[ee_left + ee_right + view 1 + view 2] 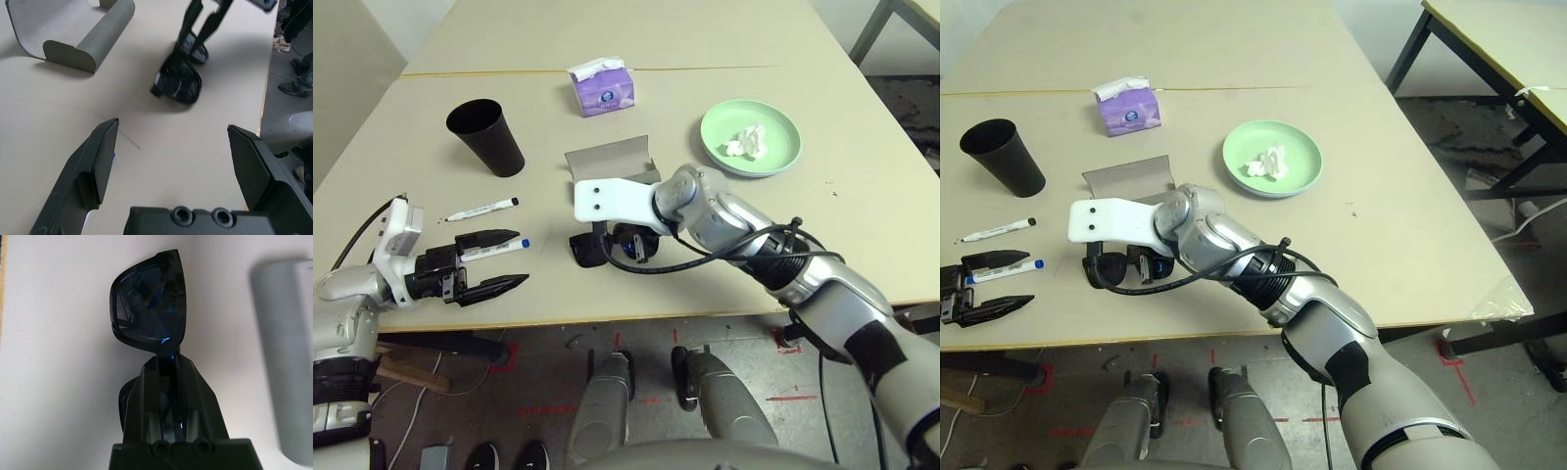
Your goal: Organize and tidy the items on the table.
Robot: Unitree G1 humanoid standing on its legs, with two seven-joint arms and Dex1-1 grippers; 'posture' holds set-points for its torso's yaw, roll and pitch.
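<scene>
Left eye view: the beige counter (641,108) carries the purple tissue box (601,88) at twelve o'clock, the black cup (487,137) at ten, and the green plate (751,138) at two with the crumpled white tissue (745,143) lying in it. The open grey glasses case (612,162) sits at the middle. Just below it the right claw (607,245) is clenched on the black sunglasses (590,250), near the counter's front edge. At eight o'clock the left claw (509,260) is released, fingers spread, with one white marker (499,245) between them and the other white marker (481,210) just beyond.

Left wrist view: the left claw's two spread fingers (95,161) frame bare counter; beyond lie the sunglasses at one o'clock, pinched by the right claw, and the case at eleven.

Right wrist view: the right claw's fingers (168,382) are pressed together on the sunglasses' bridge, one lens above them, the case at three o'clock.
</scene>
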